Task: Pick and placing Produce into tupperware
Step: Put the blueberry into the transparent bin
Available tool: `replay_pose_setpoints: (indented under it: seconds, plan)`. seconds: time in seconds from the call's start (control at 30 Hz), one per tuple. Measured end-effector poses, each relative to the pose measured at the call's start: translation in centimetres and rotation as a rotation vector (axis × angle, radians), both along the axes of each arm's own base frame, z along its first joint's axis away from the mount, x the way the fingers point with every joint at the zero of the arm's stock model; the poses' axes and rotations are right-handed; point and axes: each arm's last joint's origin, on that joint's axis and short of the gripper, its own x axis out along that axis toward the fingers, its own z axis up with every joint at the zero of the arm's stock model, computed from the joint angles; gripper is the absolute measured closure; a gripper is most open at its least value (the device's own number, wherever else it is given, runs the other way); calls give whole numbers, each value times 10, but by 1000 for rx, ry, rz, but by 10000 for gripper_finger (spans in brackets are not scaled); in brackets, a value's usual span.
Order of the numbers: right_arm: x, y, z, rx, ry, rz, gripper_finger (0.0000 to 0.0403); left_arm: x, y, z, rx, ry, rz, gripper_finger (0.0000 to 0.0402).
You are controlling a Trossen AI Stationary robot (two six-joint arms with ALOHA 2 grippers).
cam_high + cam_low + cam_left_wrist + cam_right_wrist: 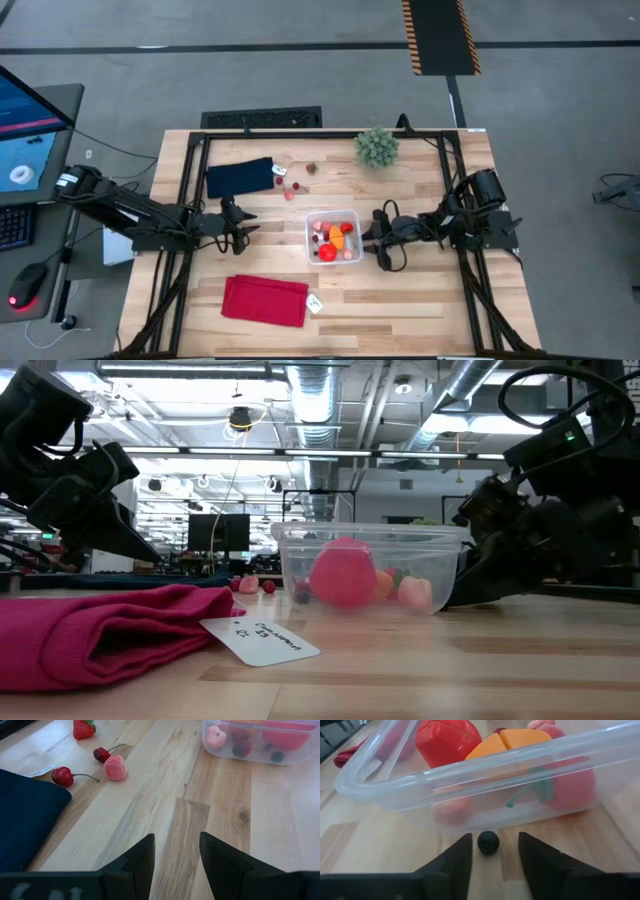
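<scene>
Right wrist | right end effector (491, 854) low, fingers astride dark berry (488, 842)

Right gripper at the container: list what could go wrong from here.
1. The small dark ball lies between the right gripper fingers, close against the tupperware wall; closing may squirt it away or nudge the container.
2. Cherries and a strawberry remain outside near the navy cloth; the left gripper is empty.

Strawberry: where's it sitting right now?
High view: the strawberry lies loose at the table's far side, between the navy cloth and the green spiky plant ball.
</scene>
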Motion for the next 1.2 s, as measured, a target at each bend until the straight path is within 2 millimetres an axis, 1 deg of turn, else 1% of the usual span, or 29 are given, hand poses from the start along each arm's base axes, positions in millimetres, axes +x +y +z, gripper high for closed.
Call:
replay_pose_setpoints:
  seconds: [0.17, 0.23, 0.33, 0.6, 0.73, 0.97, 1.2]
  plan:
    - [0, 0, -1, -2, 10, -8, 284, 0, 0, 0, 0, 0, 0, 256]
    - [0, -1, -1, 4, 12, -13, 301, 0, 0, 0, 0, 0, 0, 256]
    - [0, -1, -1, 12, 14, -17, 314, 0, 0, 0, 0, 0, 0, 256]
    - [-2, -1, -1, 50, 21, -34, 316, 0, 0, 0, 0, 0, 0, 256]
    - [-7, -1, 2, 101, 12, -40, 316, 0, 0, 0, 0, 0, 0, 256]
    - [-21, 0, 10, 153, 3, -35, 315, 0, 0, 0, 0, 0, 0, 256]
    - [-42, -5, 14, 163, 4, -94, 315, 0, 0, 0, 0, 0, 0, 256]
